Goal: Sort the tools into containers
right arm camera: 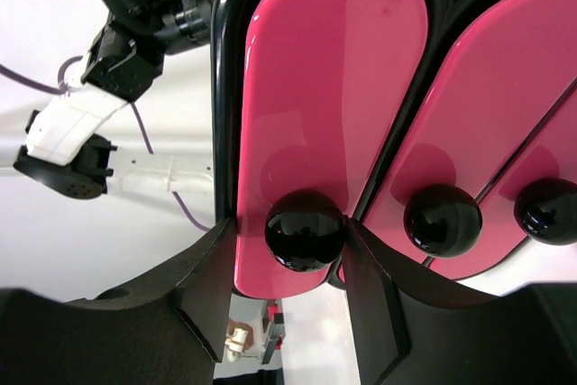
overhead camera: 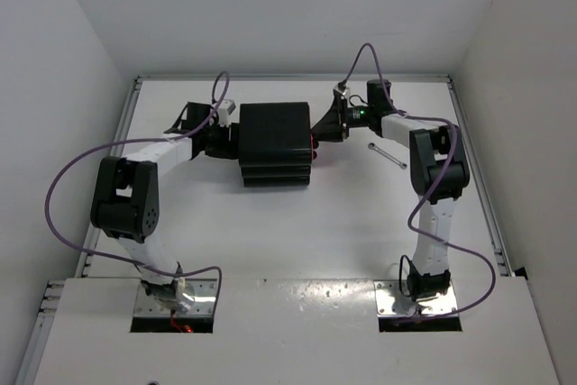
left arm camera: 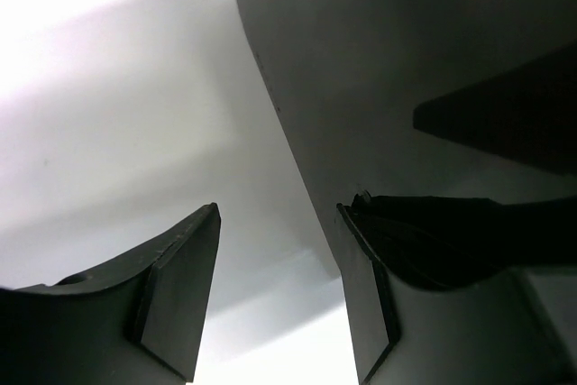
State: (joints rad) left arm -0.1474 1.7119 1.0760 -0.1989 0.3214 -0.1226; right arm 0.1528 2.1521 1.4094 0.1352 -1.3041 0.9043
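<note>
**Top external view**
- Container: a black boxy drawer unit (overhead camera: 275, 143) sits on the far middle of the white table (overhead camera: 270, 241), between the two grippers.
- Contents: hidden from above; only a sliver of pink-red shows at its right edge.
- Tool: a slim silver wrench (overhead camera: 386, 155) lies flat and slanted on the table, right of the unit and apart from it.
- Left gripper (overhead camera: 224, 139): at the unit's left side, touching it or just beside it.
- Right gripper (overhead camera: 325, 128): at the unit's right side.
- Surface: the unit is matt black, stepped along its near edge.

**Left wrist view**
- Container: a smooth dark wall of the unit (left arm camera: 361, 87) fills the right half, its edge curving down to the right-hand finger.
- Fingers (left arm camera: 176, 304): apart, with only bright table showing in the gap; one stands free, the other lies along the wall's edge.
- Left gripper (left arm camera: 279, 209): holds nothing.

**Right wrist view**
- Container: three glossy magenta-pink drawers (right arm camera: 334, 87) with rounded ends sit side by side in a black frame, fronts flush.
- Contents: cannot tell.
- Knobs: each is a shiny black ball; the nearest knob (right arm camera: 305, 230) lies between the fingertips.
- Fingers (right arm camera: 212, 295): matt dark grey and apart on either side of that knob. One looks to meet it, and a strip of pink shows between it and the other.
- Right gripper (right arm camera: 291, 223): straddles the knob, not clamped.
- Beyond: the left arm (right arm camera: 90, 87), white and black, shows behind the unit.
</note>
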